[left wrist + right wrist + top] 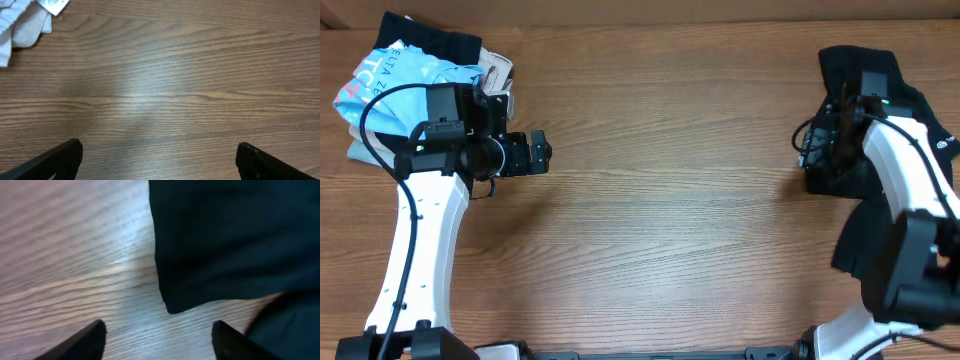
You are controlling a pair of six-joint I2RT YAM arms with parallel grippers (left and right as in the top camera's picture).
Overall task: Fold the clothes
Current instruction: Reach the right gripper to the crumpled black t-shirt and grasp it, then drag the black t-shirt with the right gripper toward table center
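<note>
The black shirt (865,75) lies crumpled at the table's far right edge, partly under my right arm. A small white logo mark (948,143) shows on it. In the right wrist view a corner of the shirt (225,240) lies on the wood just ahead of the fingers. My right gripper (160,332) is open and empty, low over bare wood at the shirt's left edge; it also shows in the overhead view (808,150). My left gripper (535,152) is open and empty over bare wood at the left; its fingers (157,157) are spread wide.
A pile at the back left holds a light blue tee with white lettering (390,75), beige folded garments (498,68) and a dark piece (435,38). A pale garment edge (25,20) shows in the left wrist view. Wooden table (670,200) spans between the arms.
</note>
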